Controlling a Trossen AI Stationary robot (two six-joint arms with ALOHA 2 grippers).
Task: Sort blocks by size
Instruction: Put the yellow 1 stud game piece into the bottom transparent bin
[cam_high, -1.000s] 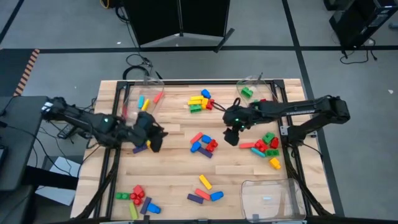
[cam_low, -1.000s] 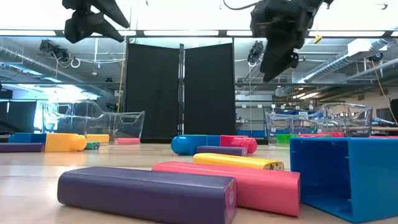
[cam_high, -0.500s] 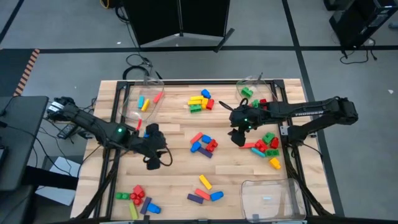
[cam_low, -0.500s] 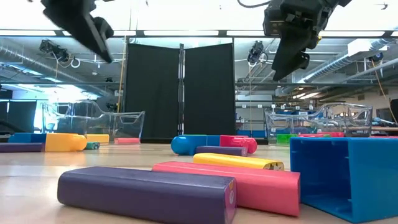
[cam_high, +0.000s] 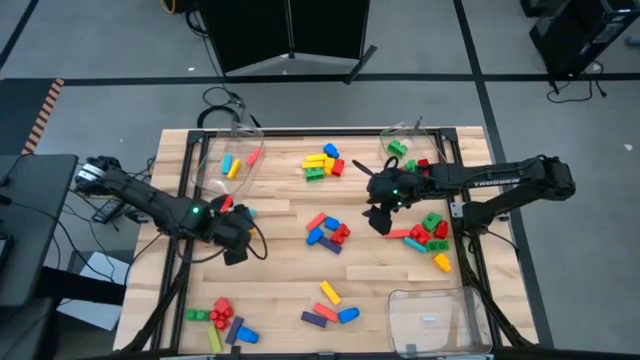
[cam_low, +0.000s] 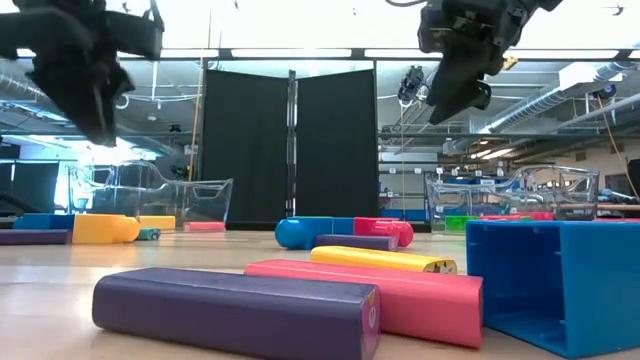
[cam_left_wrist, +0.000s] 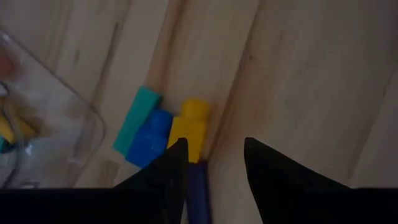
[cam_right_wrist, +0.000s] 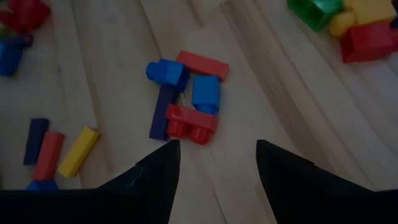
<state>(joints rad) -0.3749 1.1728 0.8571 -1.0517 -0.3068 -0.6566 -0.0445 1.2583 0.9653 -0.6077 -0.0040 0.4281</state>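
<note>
Left gripper (cam_left_wrist: 211, 163), jaws part-open and empty, hovers over the small yellow plastic brick (cam_left_wrist: 189, 127) beside the clear plastic bin (cam_left_wrist: 50, 118) to pick it, while right gripper (cam_right_wrist: 214, 162), likewise empty, overlooks the table's central red-and-blue brick cluster (cam_right_wrist: 186, 99).

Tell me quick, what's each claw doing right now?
Left gripper: open, empty, above a small block cluster.
Right gripper: open, empty.

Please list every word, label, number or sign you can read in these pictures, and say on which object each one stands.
None can be read.
Right arm: pale lettering along its link, too small to read.
Purple bar: round mark on its end face, too blurred to read.
Yellow bar: dark specks on its end, not legible.
</note>
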